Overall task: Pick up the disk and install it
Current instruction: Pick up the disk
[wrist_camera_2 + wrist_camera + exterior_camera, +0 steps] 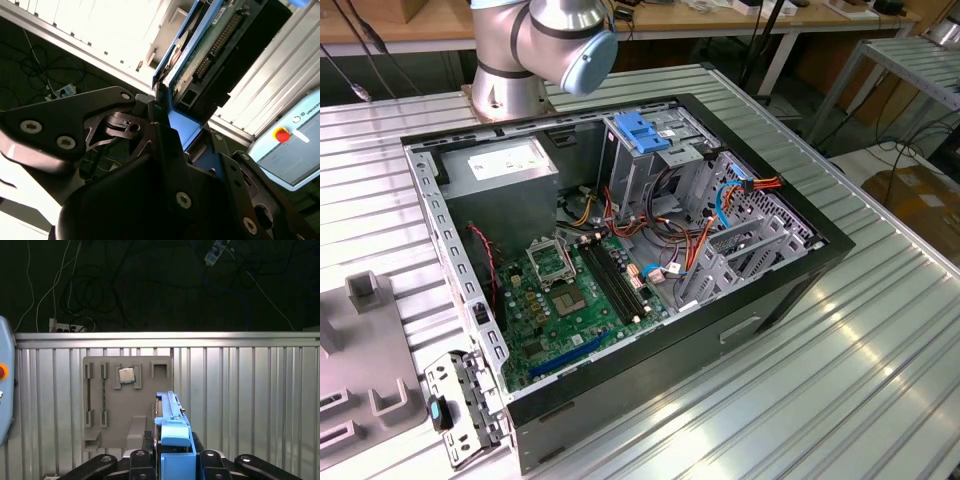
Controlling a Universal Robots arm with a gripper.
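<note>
Disk is in the gripper, clear of the table. The jaws have closed on its two flat faces, so the pincer is nearly shut with only the disk's thickness between its fingers. In the second wrist view the green circuit-board face and the connector end stand out past the fingers. I judge that this grip on both flat faces keeps the plug end free of contact. In the first wrist view the disk shows edge-on, rising straight out of the gripper, with the grey fixture on the table beyond it. A chip sits in one of the fixture's pockets.

In the exterior view the case lies on its side with the open side up, which leaves its inside reachable from above. The blue-topped cage stands at the far end, beside the power supply.
</note>
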